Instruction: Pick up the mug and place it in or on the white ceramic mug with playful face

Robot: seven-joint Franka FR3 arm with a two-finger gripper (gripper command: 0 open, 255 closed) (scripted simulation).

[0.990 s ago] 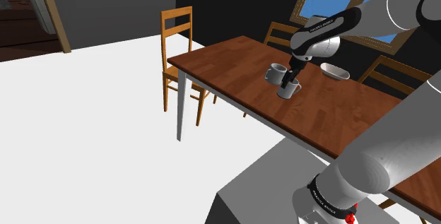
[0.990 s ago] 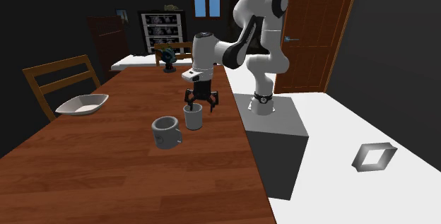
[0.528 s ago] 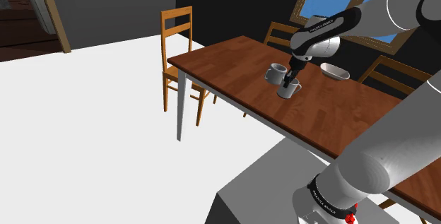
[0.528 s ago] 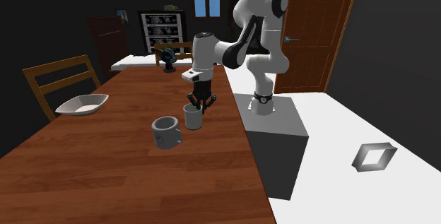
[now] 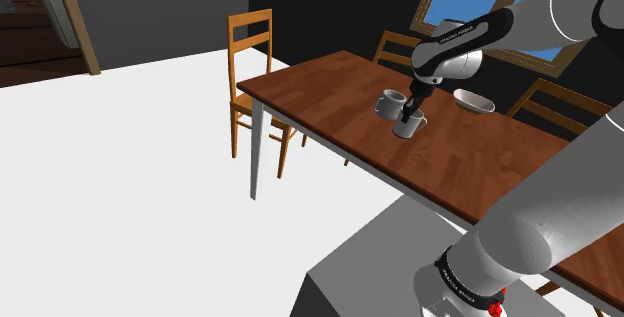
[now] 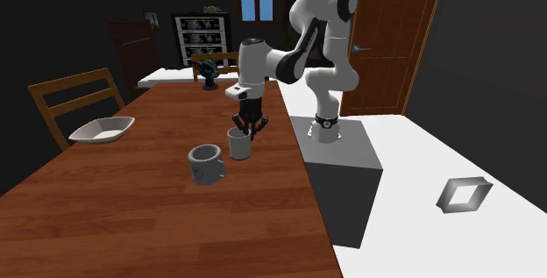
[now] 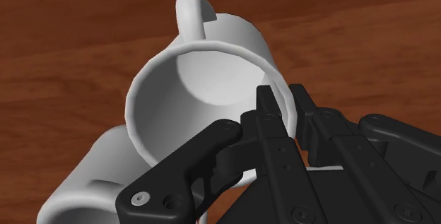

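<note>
Since my black two-finger end effector (image 7: 285, 107) clamps the pale grey mug (image 7: 205, 74) by its rim, grasp done; lift and transfer to darker grey mug (image 6: 207, 164) outstanding.

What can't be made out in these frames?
- Face on the grey mug: too small in both exterior views; in the wrist view the claw covers part of it.
- Whether the white mug rests on the table: its own body hides the base in the wrist view.
- Dark item at the table's far end, second exterior view: too small to identify.
</note>
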